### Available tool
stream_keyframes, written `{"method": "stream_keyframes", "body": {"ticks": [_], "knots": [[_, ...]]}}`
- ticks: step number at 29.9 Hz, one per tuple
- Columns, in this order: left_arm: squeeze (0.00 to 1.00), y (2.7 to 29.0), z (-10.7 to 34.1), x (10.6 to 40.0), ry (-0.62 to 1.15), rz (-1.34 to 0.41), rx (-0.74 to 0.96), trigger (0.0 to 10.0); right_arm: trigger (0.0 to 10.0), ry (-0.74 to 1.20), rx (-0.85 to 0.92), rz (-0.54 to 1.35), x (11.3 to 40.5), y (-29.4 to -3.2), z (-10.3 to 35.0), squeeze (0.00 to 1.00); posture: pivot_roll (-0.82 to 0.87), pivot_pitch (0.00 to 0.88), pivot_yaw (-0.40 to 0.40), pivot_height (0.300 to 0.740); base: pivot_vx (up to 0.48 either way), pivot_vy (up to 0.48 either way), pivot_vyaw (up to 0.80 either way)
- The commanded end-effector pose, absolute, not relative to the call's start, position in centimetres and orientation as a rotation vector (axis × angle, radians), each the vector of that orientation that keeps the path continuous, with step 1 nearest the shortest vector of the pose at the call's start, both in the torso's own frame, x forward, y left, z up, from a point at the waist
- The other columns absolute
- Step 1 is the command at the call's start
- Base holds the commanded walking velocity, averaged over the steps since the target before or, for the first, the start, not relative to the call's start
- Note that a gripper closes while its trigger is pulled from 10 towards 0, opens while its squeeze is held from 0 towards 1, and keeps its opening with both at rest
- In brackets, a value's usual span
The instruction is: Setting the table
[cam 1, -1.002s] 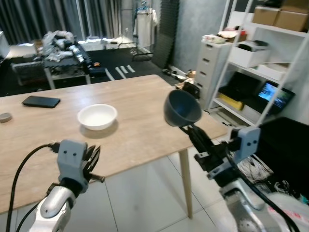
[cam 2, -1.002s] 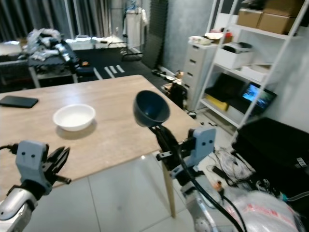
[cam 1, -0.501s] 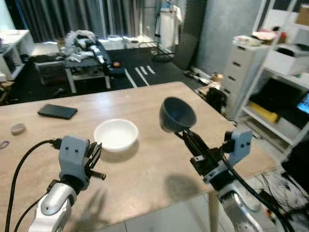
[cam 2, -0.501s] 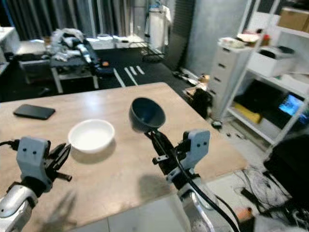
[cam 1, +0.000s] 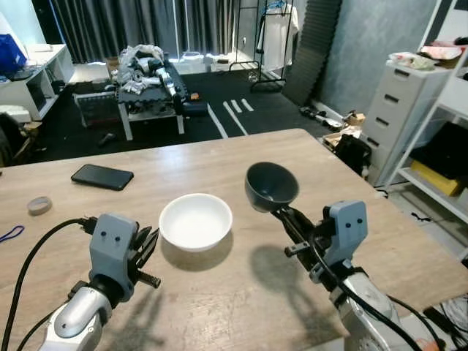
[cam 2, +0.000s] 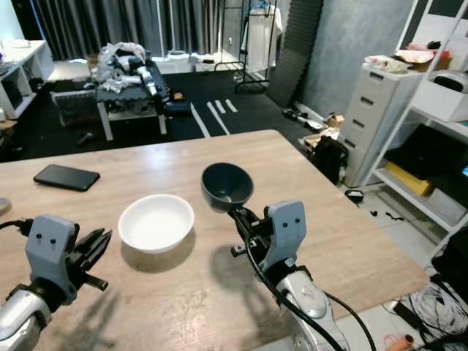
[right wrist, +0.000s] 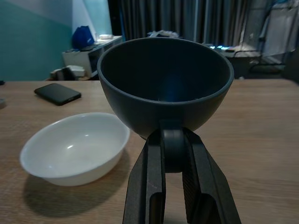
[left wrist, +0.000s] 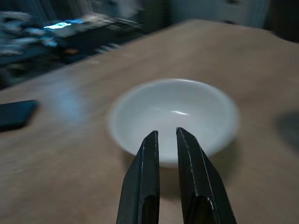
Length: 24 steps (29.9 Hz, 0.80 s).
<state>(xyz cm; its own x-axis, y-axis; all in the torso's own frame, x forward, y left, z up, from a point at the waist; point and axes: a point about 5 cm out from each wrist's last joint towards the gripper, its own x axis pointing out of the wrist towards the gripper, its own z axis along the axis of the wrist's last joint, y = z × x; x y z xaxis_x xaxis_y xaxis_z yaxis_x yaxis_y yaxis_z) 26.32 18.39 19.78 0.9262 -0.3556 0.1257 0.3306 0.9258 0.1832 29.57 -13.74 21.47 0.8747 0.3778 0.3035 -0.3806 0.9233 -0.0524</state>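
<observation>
Right wrist view: a dark blue-grey round bowl [right wrist: 164, 84] is clamped by its handle between the two black fingers [right wrist: 149, 186] of the right gripper [right wrist: 170, 154]. The bowl is held upright, clear of the light wooden table [cam 1: 380, 241], with its shadow cast on the boards below. A white shallow ceramic bowl [cam 1: 195, 221] is seen resting on the table, just beside the dark bowl on the robot's left and not touching it.

The left gripper [left wrist: 167, 135] is held low over the table near the white bowl, its fingers pointed at the bowl's near wall. The fingers are nearly together, a narrow gap remaining between them, and nothing is held.

A black flat smartphone [cam 1: 102, 176] is noted lying on the far left part of the table, well apart from both bowls. A small grey roll of tape [cam 1: 39, 205] lies near the table's left edge. A white drawer unit [cam 1: 398, 110] stands to the right beyond the table, and dark curtains [cam 1: 146, 29] are seen at the back of the room.
</observation>
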Motion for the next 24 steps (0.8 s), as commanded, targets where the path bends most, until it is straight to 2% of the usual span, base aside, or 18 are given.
{"method": "stream_keyframes", "body": {"ticks": [1, 5, 6, 12, 18, 24], "knots": [[0.0, 18.9, 20.0, 25.0, -0.113, -0.431, 0.153, 10.0, 10.0, -0.319, 0.004, 0.37, 29.8, -13.9, 21.3, 0.0, 0.08, 0.081, 0.09, 0.74, 0.0, 0.0, 0.0], [0.0, 20.3, 20.6, 23.0, -0.034, -0.547, 0.134, 10.0, 10.0, -0.321, -0.012, 0.341, 30.2, -14.2, 21.2, 0.0, 0.1, 0.087, 0.087, 0.74, 0.0, 0.0, 0.0], [0.0, 21.7, 20.8, 21.5, 0.041, -0.637, 0.154, 10.0, 10.0, -0.303, -0.055, 0.343, 30.7, -14.2, 20.9, 0.0, 0.12, 0.09, 0.086, 0.74, 0.0, 0.0, 0.0], [0.0, 23.1, 21.3, 20.0, 0.123, -0.726, 0.204, 10.0, 10.0, -0.226, -0.151, 0.4, 31.5, -14.2, 20.0, 0.0, 0.13, 0.099, 0.076, 0.74, 0.0, 0.0, 0.0], [0.0, 22.6, 21.9, 19.5, 0.15, -0.798, 0.198, 10.0, 10.0, -0.164, -0.213, 0.451, 32.1, -14.1, 19.1, 0.0, 0.13, 0.113, 0.067, 0.74, 0.0, 0.0, 0.0], [0.0, 22.5, 23.0, 18.6, 0.168, -0.867, 0.187, 10.0, 10.0, -0.132, -0.189, 0.425, 34.4, -13.7, 18.5, 0.0, 0.16, 0.131, 0.063, 0.74, 0.0, 0.0, 0.0]]}}
